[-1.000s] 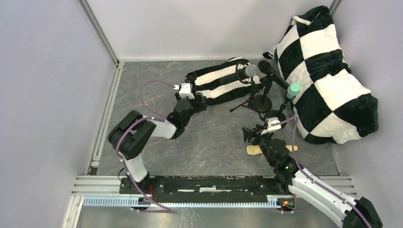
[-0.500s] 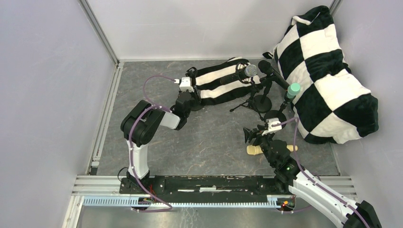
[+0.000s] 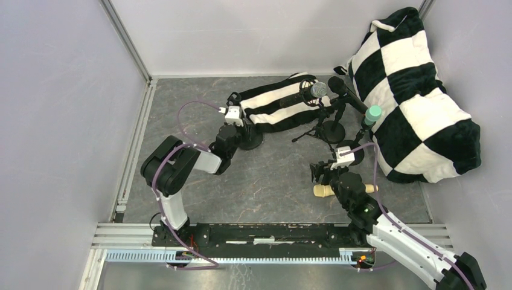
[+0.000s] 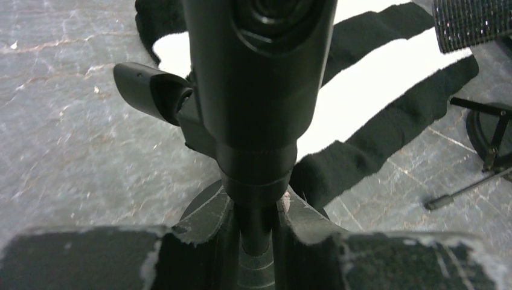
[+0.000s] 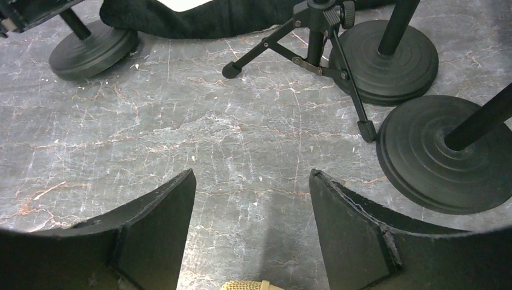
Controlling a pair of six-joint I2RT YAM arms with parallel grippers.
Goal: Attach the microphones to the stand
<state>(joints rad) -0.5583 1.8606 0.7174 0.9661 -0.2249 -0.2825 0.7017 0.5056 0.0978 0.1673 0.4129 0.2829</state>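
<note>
The left gripper (image 4: 256, 228) is closed tight on the thin pole of a round-based stand (image 4: 259, 115), its two pads pressing the pole from either side just above the base. The stand's clip, which holds no microphone, rises directly above the gripper in the left wrist view. This stand sits on the tabletop (image 3: 272, 172) at the near edge of a black-and-white striped cushion (image 3: 275, 106). The right gripper (image 5: 250, 193) hangs with its jaws wide apart and nothing between them, directly over the cream-yellow microphone (image 3: 322, 191). That microphone lies flat on the tabletop, well apart from the held stand, and only the tip of its mesh head shows at the bottom edge of the right wrist view. Farther back, the silver-mesh microphone (image 3: 318, 90) sits in a tripod stand (image 5: 314, 42), and the black microphone (image 3: 345, 89) and the mint green microphone (image 3: 373, 113) each sit in a stand of their own, close to a large checkered cushion (image 3: 422, 90).
</note>
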